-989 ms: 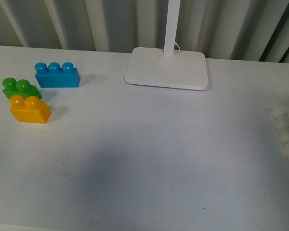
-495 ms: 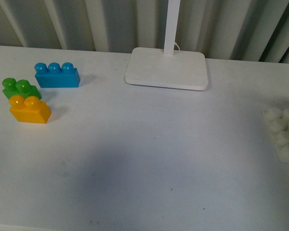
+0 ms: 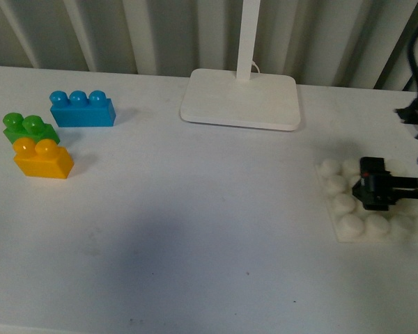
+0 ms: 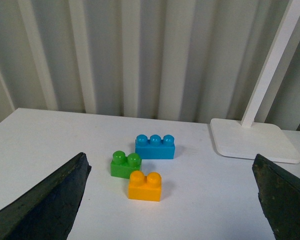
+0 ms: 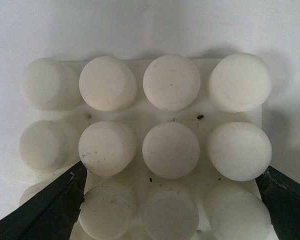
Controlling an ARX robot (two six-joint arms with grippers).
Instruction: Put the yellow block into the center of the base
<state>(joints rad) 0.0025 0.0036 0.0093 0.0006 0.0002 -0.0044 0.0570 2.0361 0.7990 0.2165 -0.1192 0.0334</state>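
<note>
The yellow block [image 3: 43, 158] rests on the white table at the far left, touching a green brick [image 3: 29, 127]; the left wrist view also shows the yellow block [image 4: 145, 186]. My left gripper [image 4: 171, 212] hangs open above the table, short of the block, with nothing between its fingers; it is out of the front view. The base [image 3: 350, 224], a white studded plate, lies at the right. My right gripper [image 3: 374, 185] is shut on the base [image 5: 171, 150], its dark fingers [image 5: 52, 207] pressing both side edges.
A blue three-stud brick [image 3: 82, 109] sits behind the green one. The white lamp foot [image 3: 240, 97] with its pole stands at the back centre. Ribbed wall panels run behind the table. The right arm's cable [image 3: 414, 62] hangs at the far right.
The base has come leftward from the right edge into fuller view, with the right gripper now visible on it. The bricks on the left have not moved.
</note>
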